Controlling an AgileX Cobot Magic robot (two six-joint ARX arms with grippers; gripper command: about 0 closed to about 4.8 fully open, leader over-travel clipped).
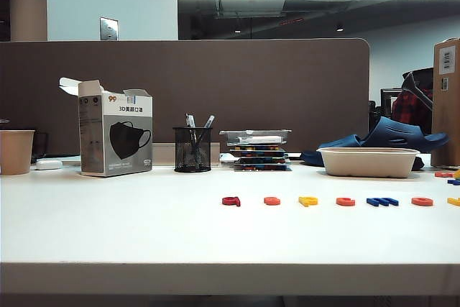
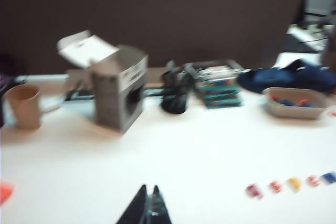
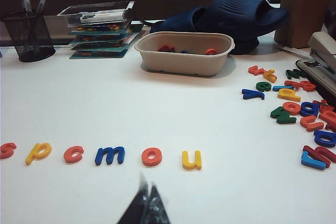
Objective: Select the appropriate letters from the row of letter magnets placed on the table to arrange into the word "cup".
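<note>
Above the table point(image 3: 79, 103), both closed tools, left tool point(image 2: 148, 203) and right tool point(image 3: 146, 203), show only blurred tips, holding nothing.

The white table point(image 1: 144, 228) carries a row of letter magnets point(image 3: 110, 156), a beige tray point(image 3: 184, 53), a black mesh pen cup point(image 1: 192, 150), a mask box point(image 1: 115, 138), a paper cup point(image 1: 16, 152), stacked cases point(image 1: 259, 150) and scattered letters point(image 3: 294, 106).
</note>
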